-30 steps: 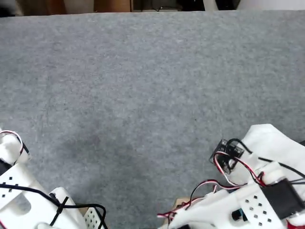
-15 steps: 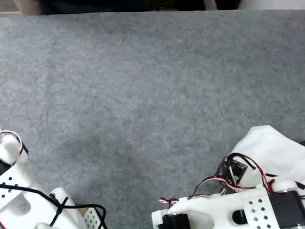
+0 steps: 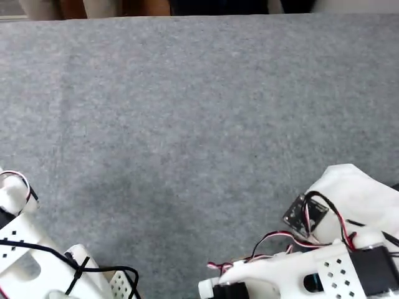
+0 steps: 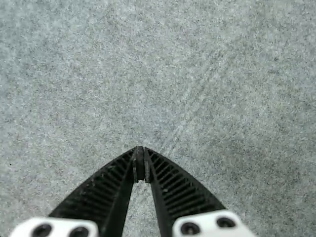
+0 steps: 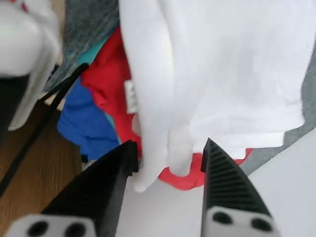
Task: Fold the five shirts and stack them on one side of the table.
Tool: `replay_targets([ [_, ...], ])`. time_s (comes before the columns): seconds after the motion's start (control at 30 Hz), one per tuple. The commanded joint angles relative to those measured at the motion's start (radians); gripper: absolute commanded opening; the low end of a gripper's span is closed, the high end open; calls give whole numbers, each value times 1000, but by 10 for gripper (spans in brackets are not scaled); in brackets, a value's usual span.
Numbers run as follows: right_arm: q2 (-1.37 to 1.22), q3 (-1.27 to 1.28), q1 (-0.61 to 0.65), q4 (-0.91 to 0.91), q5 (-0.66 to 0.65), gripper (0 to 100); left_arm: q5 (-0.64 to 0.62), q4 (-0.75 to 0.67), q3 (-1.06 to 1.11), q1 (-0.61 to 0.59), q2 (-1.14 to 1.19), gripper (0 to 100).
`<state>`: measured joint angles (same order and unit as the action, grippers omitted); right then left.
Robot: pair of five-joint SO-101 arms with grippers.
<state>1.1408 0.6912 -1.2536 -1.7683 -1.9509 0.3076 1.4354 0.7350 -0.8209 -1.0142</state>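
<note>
A pile of shirts lies at the table's near right corner, with a white shirt on top. In the right wrist view the white shirt covers a red shirt, a blue shirt and a sliver of teal cloth. My right gripper hangs open just over the white shirt's folded edge, which sits between its fingers. Over bare grey mat, my left gripper is shut with nothing in it. The left arm sits at the near left and the right arm at the near right.
The grey mat covers the whole table up to its far edge. Bare wood shows beside the shirt pile. Red, white and black cables loop off the right arm.
The right arm has shifted a little sideways, uncovering more of the white shirt. The left arm has kept still.
</note>
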Motion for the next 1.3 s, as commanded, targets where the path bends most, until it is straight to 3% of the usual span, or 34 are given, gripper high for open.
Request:
replay_targets([
  [0.0, 24, -79, 127, -18, 150, 224, 6, -12, -15, 9, -7, 20],
  [0.33, 24, -352, 687, -18, 661, 224, 6, -12, -15, 9, -10, 20],
  [0.53, 22, -397, 903, -18, 868, 224, 6, -12, -15, 9, -13, 20],
  [0.77, 16, -302, 1133, -18, 1123, 224, 6, -12, -15, 9, -13, 20],
  [0.97, 16, -111, 1489, 0, 1409, 222, 0, -9, -3, 9, -13, 20],
  [1.03, 21, -47, 1615, 54, 1508, 182, -20, -11, 8, 9, -15, 20],
  [1.2, 22, -53, 1656, 140, 1511, 2, -55, 41, -6, 107, -24, 20],
  [1.27, 22, -16, 1655, 189, 1514, 20, -80, 52, 3, 164, -56, 20],
])
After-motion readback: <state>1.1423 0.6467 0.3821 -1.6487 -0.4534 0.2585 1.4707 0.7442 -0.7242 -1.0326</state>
